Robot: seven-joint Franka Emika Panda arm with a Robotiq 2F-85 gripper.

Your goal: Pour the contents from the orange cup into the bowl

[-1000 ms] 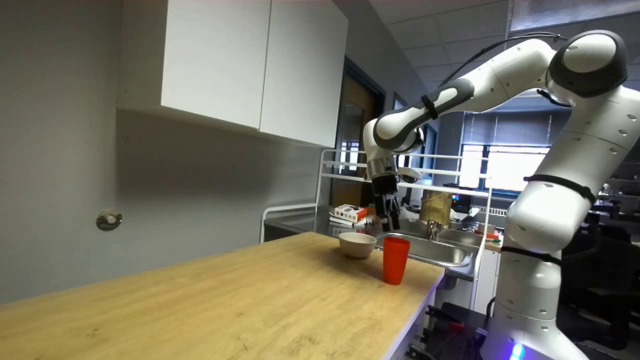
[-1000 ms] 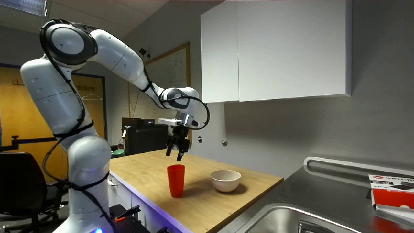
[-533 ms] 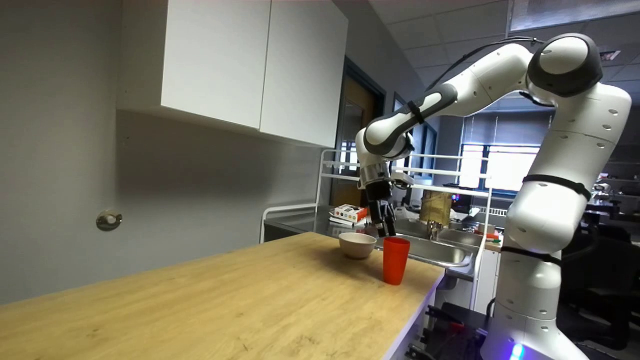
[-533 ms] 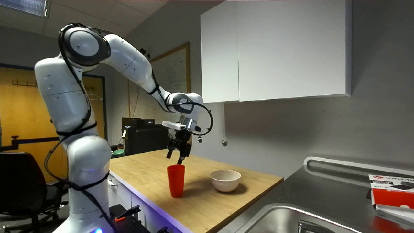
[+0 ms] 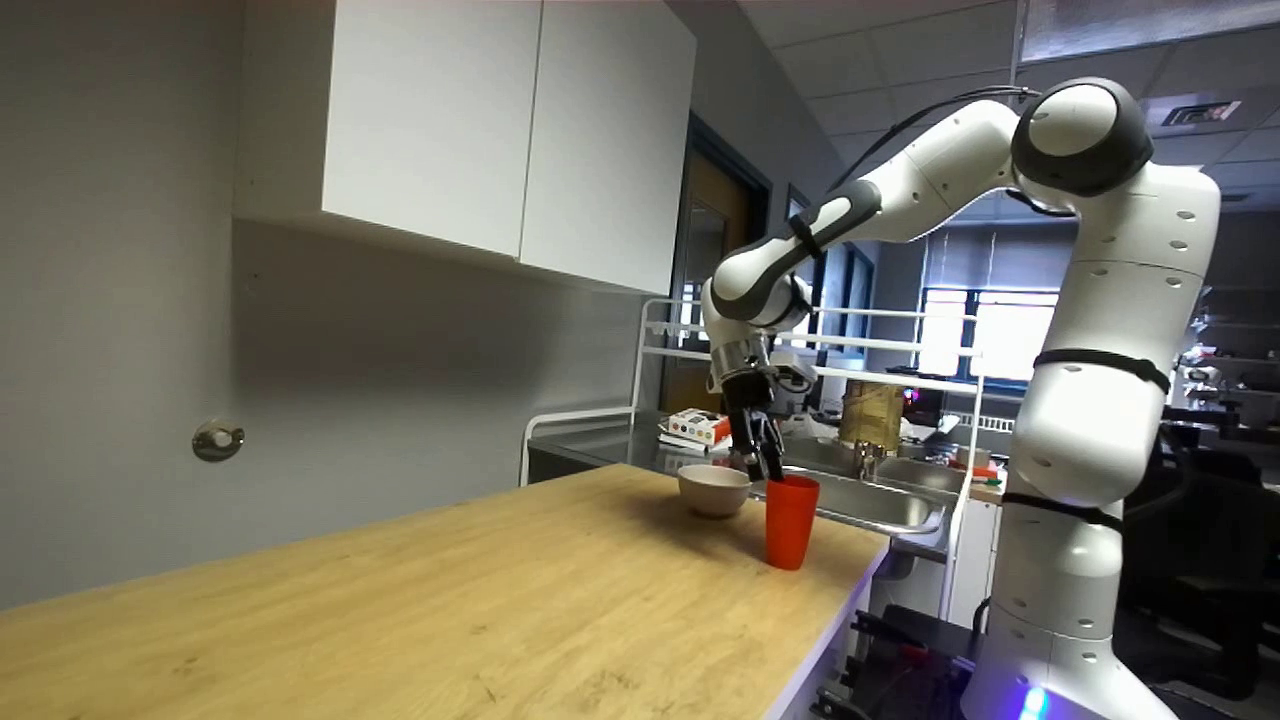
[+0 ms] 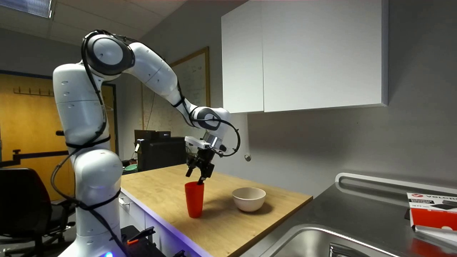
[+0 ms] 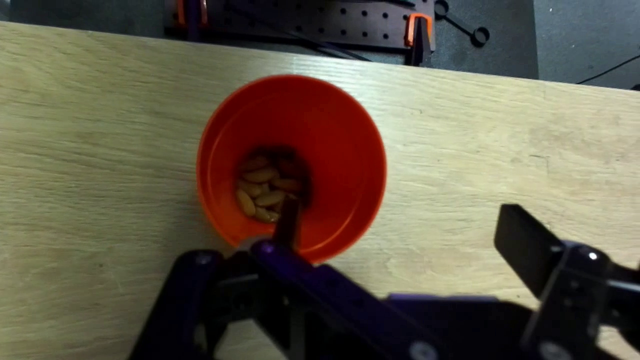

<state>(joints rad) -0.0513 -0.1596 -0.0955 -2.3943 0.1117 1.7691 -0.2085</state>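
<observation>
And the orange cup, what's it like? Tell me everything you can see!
The orange cup is a plain, orange-red tumbler with no handle, narrowing toward its base; it looks like plastic. It stands upright on the wooden-looking counter, near an edge, beside the bowl but not touching it. Brownish, nut-like pieces lie at its bottom. The open gripper has one finger right at the cup's rim; I can't tell whether it touches.

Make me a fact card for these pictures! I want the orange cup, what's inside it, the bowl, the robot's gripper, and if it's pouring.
Orange cup: upright on the wooden counter
Inside it: brown, almond-shaped nuts at the bottom
Bowl: pale, beside the cup with a gap between; its inside bottom is hidden
Gripper: open; one fingertip at the cup's rim, can't tell if touching
Pouring: not yet begun
</observation>
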